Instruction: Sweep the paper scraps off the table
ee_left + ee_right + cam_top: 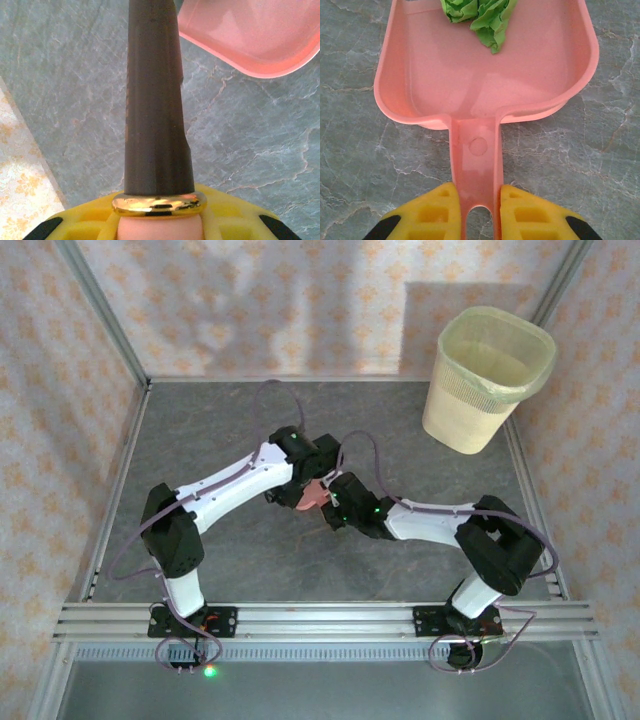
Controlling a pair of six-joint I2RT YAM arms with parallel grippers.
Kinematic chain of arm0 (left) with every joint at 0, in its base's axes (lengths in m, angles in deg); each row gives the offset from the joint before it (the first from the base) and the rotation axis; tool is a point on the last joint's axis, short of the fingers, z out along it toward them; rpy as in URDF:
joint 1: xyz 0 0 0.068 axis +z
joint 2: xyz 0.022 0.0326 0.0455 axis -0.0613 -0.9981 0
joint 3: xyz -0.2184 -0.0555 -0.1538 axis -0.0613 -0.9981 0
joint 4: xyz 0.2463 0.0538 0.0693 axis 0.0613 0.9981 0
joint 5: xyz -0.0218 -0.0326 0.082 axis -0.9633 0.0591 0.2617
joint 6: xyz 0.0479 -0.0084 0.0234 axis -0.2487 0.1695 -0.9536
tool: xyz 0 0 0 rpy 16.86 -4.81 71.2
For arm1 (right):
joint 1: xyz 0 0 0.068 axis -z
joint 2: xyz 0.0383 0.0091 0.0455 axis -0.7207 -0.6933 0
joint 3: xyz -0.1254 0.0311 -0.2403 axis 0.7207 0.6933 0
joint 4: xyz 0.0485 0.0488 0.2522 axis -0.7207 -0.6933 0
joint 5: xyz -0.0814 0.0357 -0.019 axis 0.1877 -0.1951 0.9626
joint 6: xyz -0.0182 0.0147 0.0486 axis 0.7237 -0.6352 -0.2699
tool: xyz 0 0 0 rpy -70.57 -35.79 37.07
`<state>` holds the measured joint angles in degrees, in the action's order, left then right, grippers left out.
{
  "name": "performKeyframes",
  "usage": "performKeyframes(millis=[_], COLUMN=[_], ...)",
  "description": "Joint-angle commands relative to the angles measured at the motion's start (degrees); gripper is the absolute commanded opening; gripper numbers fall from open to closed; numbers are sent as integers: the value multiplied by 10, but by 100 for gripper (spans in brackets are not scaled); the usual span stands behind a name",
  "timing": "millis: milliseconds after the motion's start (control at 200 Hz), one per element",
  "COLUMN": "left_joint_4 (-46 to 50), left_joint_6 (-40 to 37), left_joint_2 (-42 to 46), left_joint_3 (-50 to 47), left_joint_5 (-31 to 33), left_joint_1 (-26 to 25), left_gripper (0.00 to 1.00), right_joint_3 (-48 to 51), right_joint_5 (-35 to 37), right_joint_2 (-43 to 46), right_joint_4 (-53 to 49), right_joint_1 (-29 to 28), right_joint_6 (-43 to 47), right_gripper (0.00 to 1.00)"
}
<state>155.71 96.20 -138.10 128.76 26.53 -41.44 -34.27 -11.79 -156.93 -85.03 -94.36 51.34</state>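
Both arms reach in to the middle of the table [200, 430], wrists nearly meeting there.

Right gripper [479, 215]: jaws clamped on the handle of the pink dustpan [485, 75], one yellow finger [432, 212] on each side of the handle near its end. The pan points away from the wrist, open side up, roughly level over the grey surface. From the wrist view I can't tell whether its front lip touches the table.

Paper scraps [480, 17]: crumpled green bits sit inside the pan at its far end, about on the centreline. The clump is cut off by the top edge of the frame.

Left gripper [159, 227]: jaws closed on the brush [156, 100], gripping the pink butt end just behind a gold band. A dark tapered shaft runs straight out from the fingers and leaves the top of the frame, so the working end is out of sight. It is probably bristles-down near the pan mouth, but the view is too tight to confirm. In the left wrist view a rounded corner of the dustpan shows at upper right, just beside the shaft.

In the top view the pan is a small pink patch between the two wrists, mostly covered by them.

Waste bin [490, 375]: pale yellow with a liner, upright at the back right corner of the table, well apart from both grippers.
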Motion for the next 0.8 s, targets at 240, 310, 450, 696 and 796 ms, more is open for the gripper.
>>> performKeyframes(millis=[240,310,450,696,796], left_joint_4=[23,24,19,3,-6], left_joint_6=[13,11,9,2,-1], left_joint_2=[-38,-60,-97,-112,-109], left_joint_3=[126,143,153,138,128], left_joint_5=[54,47,41,15,-3], left_joint_1=[42,46,47,50,50], left_gripper=[0,0,0,0,0], right_joint_3=[-3,-7,-13,-34,-35], right_joint_5=[-42,-42,-36,-42,-45], right_joint_2=[-4,-4,-6,-21,-22], right_joint_4=[-34,-43,-59,-90,-93], right_joint_1=[30,30,30,31,33], right_joint_6=[-25,-21,-14,-11,-14], right_gripper=[0,0,0,0,0])
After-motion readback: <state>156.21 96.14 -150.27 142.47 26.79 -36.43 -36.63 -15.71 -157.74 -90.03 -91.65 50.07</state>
